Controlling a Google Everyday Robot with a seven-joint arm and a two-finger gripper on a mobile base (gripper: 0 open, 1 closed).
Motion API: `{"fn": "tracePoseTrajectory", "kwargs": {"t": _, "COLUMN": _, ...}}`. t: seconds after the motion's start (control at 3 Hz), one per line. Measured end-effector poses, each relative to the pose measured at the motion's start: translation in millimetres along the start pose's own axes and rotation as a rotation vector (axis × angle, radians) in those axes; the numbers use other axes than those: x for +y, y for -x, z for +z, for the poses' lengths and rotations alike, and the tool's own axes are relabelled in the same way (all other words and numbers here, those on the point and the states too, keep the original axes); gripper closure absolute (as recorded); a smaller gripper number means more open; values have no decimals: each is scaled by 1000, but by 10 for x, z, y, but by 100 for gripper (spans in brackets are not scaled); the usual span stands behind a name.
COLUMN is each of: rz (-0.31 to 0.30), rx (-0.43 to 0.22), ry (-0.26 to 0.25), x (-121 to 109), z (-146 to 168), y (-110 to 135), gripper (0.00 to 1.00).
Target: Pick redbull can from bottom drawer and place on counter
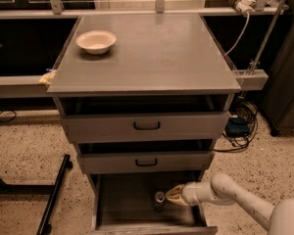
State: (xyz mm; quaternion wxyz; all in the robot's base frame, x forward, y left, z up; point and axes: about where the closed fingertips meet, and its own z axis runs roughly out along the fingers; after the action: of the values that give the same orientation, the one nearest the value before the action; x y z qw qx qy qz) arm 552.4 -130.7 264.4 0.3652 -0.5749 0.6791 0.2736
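Observation:
The redbull can (159,199) stands upright on the floor of the open bottom drawer (127,202), near its middle right; its shiny round top faces up. My gripper (170,195) reaches into the drawer from the right on a white arm, its yellowish fingertips right beside the can on its right side. The counter (157,53) is the wide grey top of the cabinet above.
A white bowl (96,41) sits at the counter's back left. Two black-handled drawers (147,126) stand slightly pulled out above the bottom one. A black frame leg (56,195) stands on the speckled floor at the left. Cables (240,126) lie at the right.

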Motion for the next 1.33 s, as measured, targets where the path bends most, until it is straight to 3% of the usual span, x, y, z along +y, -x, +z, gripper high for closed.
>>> {"fn": "tracePoseTrajectory", "kwargs": {"t": 0.33, "rz": -5, "rx": -24, "ry": 9, "x": -20, "z": 110, "y": 5, "gripper": 16}}
{"fn": "tracePoseTrajectory", "kwargs": {"t": 0.67, "rz": -10, "rx": -44, "ry": 19, "x": -51, "z": 229, "y": -10, "gripper": 13}}
{"fn": "tracePoseTrajectory", "kwargs": {"t": 1.33, "rz": -37, "rx": -73, "ry": 38, "x": -75, "z": 525, "y": -135, "gripper": 16}}
